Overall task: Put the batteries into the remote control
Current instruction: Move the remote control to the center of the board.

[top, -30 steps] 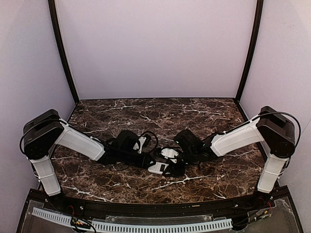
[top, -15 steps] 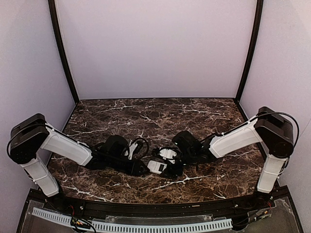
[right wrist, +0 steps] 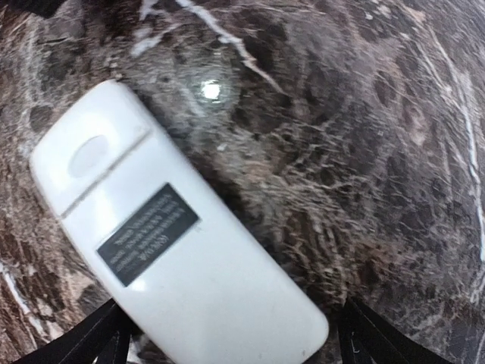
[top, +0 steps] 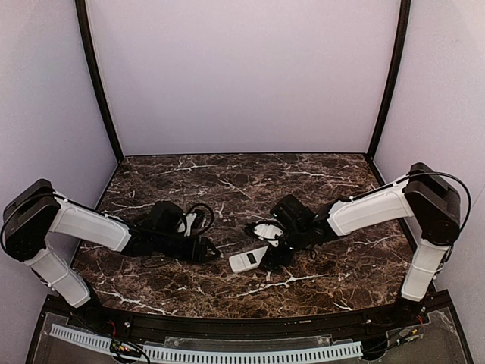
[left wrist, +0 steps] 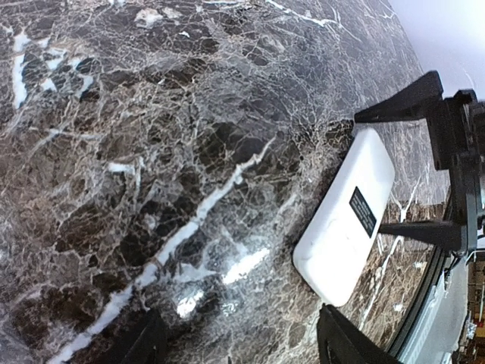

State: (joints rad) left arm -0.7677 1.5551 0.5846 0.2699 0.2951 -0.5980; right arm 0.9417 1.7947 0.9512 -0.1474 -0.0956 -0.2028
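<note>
Light, stiff, slick remote control [right wrist: 174,235] lies back-up, seemingly closed; pinch its long edges. Left hand [left wrist: 242,330] and right hand [right wrist: 235,334] gape, holding nothing.

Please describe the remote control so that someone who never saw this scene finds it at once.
On the dark marble table, look near the front middle, between the left arm and the right arm. A small white rectangular remote control lies flat there, one end between the open fingers of the right pincer. Its small black label sets it apart from the arms' white parts.

Both arms low; left pincer [top: 206,249] and right pincer [top: 271,256] spread.
</note>
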